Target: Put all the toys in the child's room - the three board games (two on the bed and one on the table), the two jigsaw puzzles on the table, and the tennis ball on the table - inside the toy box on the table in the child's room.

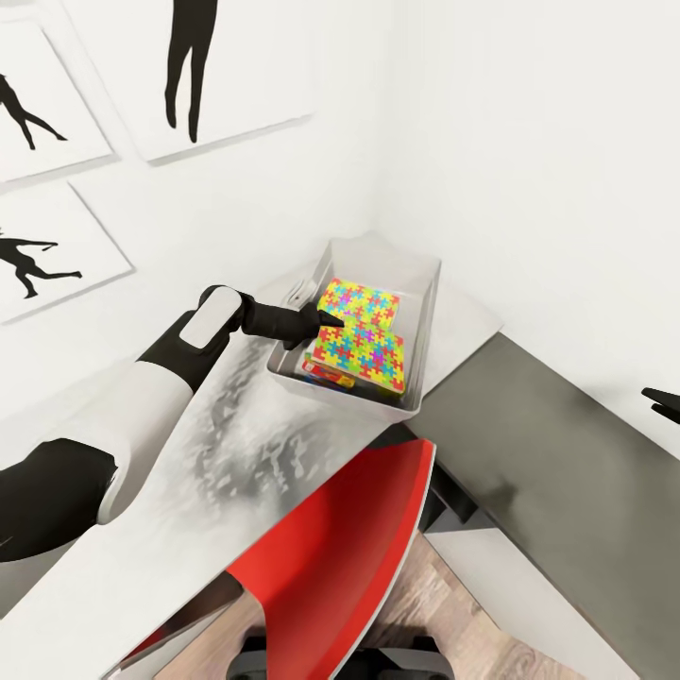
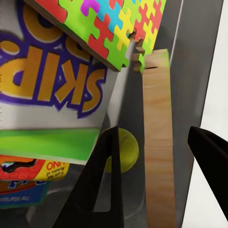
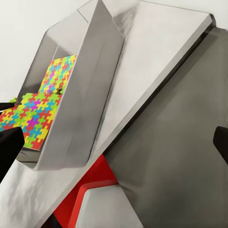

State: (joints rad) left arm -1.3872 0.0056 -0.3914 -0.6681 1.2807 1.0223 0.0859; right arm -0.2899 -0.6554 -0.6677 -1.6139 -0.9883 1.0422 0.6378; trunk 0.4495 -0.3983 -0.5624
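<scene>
The light grey toy box [image 1: 427, 283] stands on the table [image 1: 227, 434] in the room's corner. Two jigsaw puzzles lie in it: one [image 1: 364, 354] flat on top, the other [image 1: 359, 300] tilted at the back. In the left wrist view, the Skip-Bo board game [image 2: 52, 80] lies under a jigsaw puzzle [image 2: 102, 23], with another printed game box [image 2: 28, 173] below it. The tennis ball [image 2: 127, 151] rests on the box floor, beside a puzzle standing on edge [image 2: 157, 142]. My left gripper [image 1: 319, 319] is open inside the toy box. My right gripper [image 1: 661, 401] hangs open over the dark desk section.
A red chair [image 1: 349, 538] is tucked under the desk's inner corner. The dark grey desk section [image 1: 548, 444] runs to the right along the white wall. Black silhouette posters [image 1: 217, 76] hang on the left wall. Wood floor [image 1: 444, 614] shows below.
</scene>
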